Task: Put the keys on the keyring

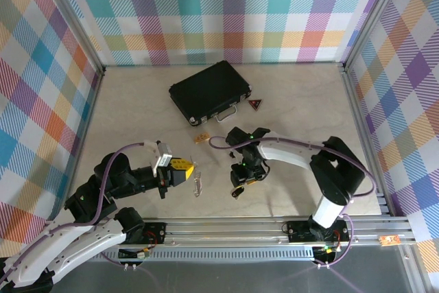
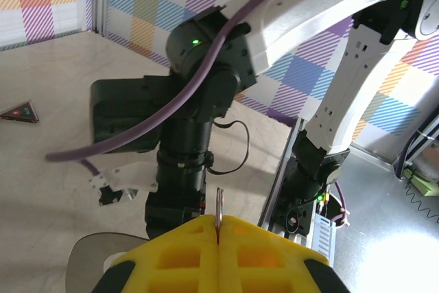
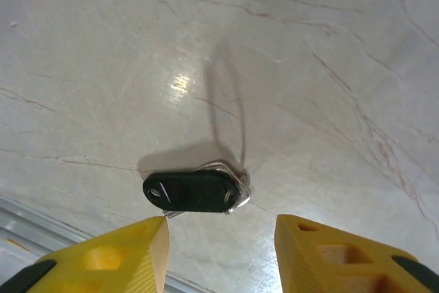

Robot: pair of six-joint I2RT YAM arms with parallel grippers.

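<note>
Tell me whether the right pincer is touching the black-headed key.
Apart. The right wrist view shows the black-headed key lying on the table beyond the open right pincer, bare tabletop visible between it and each yellow fingertip.

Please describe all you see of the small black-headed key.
The small key with a black oval head lies flat on the pale marbled tabletop. The head looks like glossy plastic, with a hole at one end; silvery metal shows at the other. The open yellow right gripper is above it, not touching.
</note>
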